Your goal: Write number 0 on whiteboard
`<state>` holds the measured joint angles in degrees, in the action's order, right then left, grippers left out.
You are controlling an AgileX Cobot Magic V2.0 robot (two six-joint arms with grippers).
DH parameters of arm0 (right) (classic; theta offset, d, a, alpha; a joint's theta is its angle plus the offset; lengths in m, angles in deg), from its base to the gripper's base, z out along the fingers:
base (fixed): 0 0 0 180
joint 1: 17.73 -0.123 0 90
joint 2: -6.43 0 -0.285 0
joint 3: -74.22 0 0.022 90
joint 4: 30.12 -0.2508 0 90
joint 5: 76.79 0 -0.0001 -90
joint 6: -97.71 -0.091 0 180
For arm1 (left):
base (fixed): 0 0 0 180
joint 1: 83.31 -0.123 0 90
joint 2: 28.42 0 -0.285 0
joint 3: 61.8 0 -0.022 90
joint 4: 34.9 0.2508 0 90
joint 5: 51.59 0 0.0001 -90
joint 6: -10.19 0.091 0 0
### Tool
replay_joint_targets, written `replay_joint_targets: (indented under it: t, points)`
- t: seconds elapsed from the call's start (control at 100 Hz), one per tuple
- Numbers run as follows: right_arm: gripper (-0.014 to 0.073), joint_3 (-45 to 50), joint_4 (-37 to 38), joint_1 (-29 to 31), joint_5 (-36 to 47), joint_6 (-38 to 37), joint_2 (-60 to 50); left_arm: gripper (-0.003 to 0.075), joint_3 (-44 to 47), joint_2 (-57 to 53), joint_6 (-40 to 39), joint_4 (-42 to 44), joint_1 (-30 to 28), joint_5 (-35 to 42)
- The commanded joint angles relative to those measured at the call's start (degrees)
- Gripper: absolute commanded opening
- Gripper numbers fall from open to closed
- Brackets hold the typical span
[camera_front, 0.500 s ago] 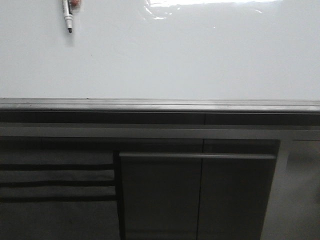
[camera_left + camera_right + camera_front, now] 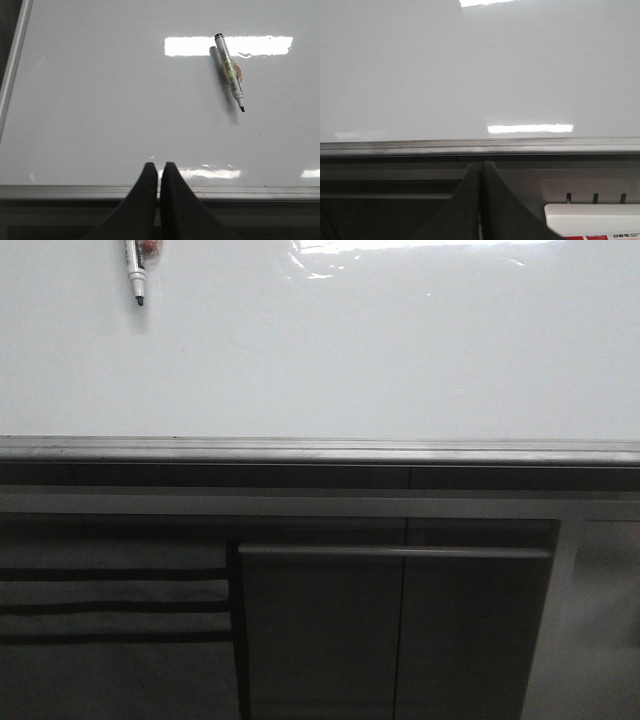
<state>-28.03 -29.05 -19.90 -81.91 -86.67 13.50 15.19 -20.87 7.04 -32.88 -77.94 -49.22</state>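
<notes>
Whiteboard [image 2: 400, 360] fills the upper half of the front view, glossy and white, with a strip of glare along its top edge. Its grey metal rim [image 2: 320, 448] runs straight across the view, and below the rim stands a dark grey cabinet [image 2: 395, 630] with panelled doors.

A marker [image 2: 133, 272] lies on the board near the top left of the front view, only partly inside the frame, with its dark tip pointing toward the rim. A small reddish thing sits just beside its body; I cannot tell what it is. In the left wrist view the same marker [image 2: 229, 71] is seen whole: a white body with a black cap end and a black tip, slightly tilted, with its shadow next to it. It lies well apart from the left gripper.

The left gripper [image 2: 159, 172] has its two dark fingers pressed together, with only a thin line between them and nothing inside. The fingertips are over the near rim of the board [image 2: 100, 125].

The right gripper [image 2: 481, 172] is the same: fingers together, holding nothing. Its tips are just below the rim, in front of the dark cabinet, and the board [image 2: 480, 70] spreads beyond them. A white box with small red print [image 2: 592, 220] shows at the corner of this view.

No number 0 is visible on the board in any view; the white surface shows only glare and the marker.
</notes>
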Motion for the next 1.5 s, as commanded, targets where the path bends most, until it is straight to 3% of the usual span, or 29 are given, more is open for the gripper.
replay_joint_targets:
  t: [0.0, 0.7, 0.89, 1.01, 1.32, 1.49]
  points:
    - [-0.0073, 0.7, 0.0, 0.2, 4.3, 0.2, -0.9, -0.0020, 1.4, -1.5, -0.6, -0.1, -0.2, 4.2]
    - [-0.0073, 0.6, 0.0, 0.2, 6.3, 0.2, -0.9, -0.0020, 1.4, -1.5, -0.6, -0.2, -0.2, 5.9]
    - [-0.0073, -6.0, -2.4, 0.2, 5.8, 0.2, -0.9, -0.0020, -3.6, -1.5, -0.6, -3.0, -0.2, 6.7]
    - [-0.0073, -14.0, -2.9, 0.2, -0.6, 0.2, 0.6, -0.0020, -12.3, -0.1, -0.6, -4.7, -0.2, -0.3]
    - [-0.0073, -33.5, -2.6, 0.2, -18.8, 0.6, 14.4, -0.0020, -33.0, 14.2, 0.6, -4.0, -0.2, -28.8]
    - [-0.0073, -36.5, -2.6, 0.2, -26.5, 0.6, 21.3, -0.0020, -34.2, 19.6, 0.6, -4.0, -0.2, -28.8]
